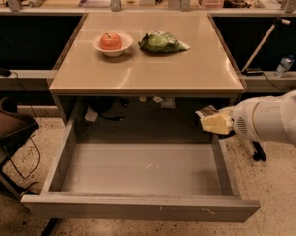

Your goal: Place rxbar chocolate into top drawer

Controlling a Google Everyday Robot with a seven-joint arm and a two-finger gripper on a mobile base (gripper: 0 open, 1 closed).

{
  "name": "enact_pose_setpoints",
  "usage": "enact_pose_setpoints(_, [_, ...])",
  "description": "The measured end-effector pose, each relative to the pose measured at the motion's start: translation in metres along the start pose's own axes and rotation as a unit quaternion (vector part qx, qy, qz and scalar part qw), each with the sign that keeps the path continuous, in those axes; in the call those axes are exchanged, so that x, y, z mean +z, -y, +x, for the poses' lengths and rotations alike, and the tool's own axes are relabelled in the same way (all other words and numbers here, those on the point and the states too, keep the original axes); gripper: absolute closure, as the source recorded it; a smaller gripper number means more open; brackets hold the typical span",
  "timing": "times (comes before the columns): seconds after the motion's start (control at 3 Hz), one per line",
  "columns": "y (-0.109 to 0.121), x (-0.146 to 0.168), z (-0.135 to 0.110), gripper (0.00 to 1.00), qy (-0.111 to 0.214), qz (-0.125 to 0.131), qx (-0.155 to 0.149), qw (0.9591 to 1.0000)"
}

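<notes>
Wide view first: the beige tabletop (152, 75) fills the middle, and beneath it the top drawer (137, 173) is pulled right out toward the near side, its grey floor bare and its scuffed front panel nearest to us. In from the right comes the white arm (275, 119), reaching under the table's right edge. Up on the far part of the tabletop sit the green snack bag (162, 42) and, just left of it, a white bowl (96, 44) with an apple (110, 41) inside. Neither is in play.

Now the business end. The gripper (209, 123) hangs at the drawer's far right corner, just above the right side wall and below the tabletop. Its pale fingers look clenched on the rxbar chocolate (206, 111), a dark sliver with a light end poking out at the top left of the claw.

Here is what it all turns on: the bar is in the claw, and the open drawer lies down and to the left of it, toward the near side. The bar's long axis seems to point leftward across the drawer, though little of it shows. By my reading, the carry is nearly done. A short move left and down over the floor, then a release, looks like what is left.
</notes>
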State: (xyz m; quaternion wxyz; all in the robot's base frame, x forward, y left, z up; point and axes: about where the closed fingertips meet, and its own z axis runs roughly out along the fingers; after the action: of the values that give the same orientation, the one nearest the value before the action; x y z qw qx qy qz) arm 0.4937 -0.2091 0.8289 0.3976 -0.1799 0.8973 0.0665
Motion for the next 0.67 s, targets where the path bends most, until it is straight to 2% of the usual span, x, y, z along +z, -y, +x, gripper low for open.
enact_pose_setpoints(0.33, [0.0,-0.001,-0.001,1.0,0.001,0.0,0.0,1.0])
enact_pose_setpoints(0.67, [0.011,0.014,0.003,1.0,-0.001,0.018,-0.001,0.9998])
